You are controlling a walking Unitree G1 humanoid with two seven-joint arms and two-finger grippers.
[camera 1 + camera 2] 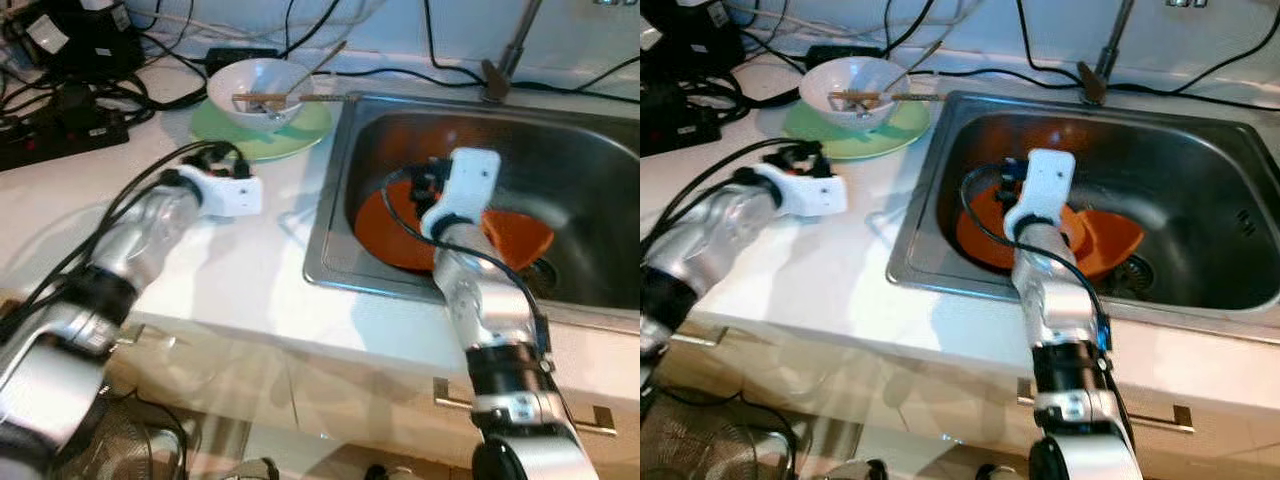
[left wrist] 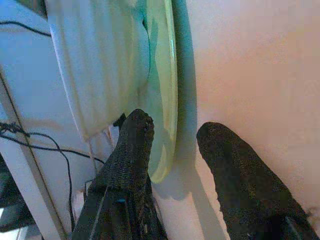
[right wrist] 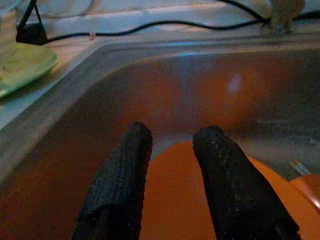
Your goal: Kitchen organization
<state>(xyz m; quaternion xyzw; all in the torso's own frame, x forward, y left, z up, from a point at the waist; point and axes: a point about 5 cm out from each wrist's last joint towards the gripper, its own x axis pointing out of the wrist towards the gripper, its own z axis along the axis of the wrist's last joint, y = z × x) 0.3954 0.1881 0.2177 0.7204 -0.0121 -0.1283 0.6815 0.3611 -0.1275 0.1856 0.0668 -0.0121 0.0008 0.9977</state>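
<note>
My right gripper point(image 3: 172, 150) hovers, jaws spread, just above the flat orange plastic plate point(image 3: 175, 210) in the sink: light, slick; I'd pinch its rim. Left gripper point(image 2: 172, 137) jaws spread beside the green plate point(image 2: 162, 90).

Round orange plastic plate point(image 1: 395, 230) and orange bowl point(image 1: 518, 237) in grey stainless steel sink point(image 1: 590, 290). White ceramic bowl point(image 1: 258, 88) on pale green round plate point(image 1: 300, 130). White surface point(image 1: 230, 270). Black cables point(image 1: 90, 95). Black textured fingers point(image 3: 225, 175) on right end effector point(image 3: 172, 137); left end effector point(image 2: 172, 132) the same.
</note>
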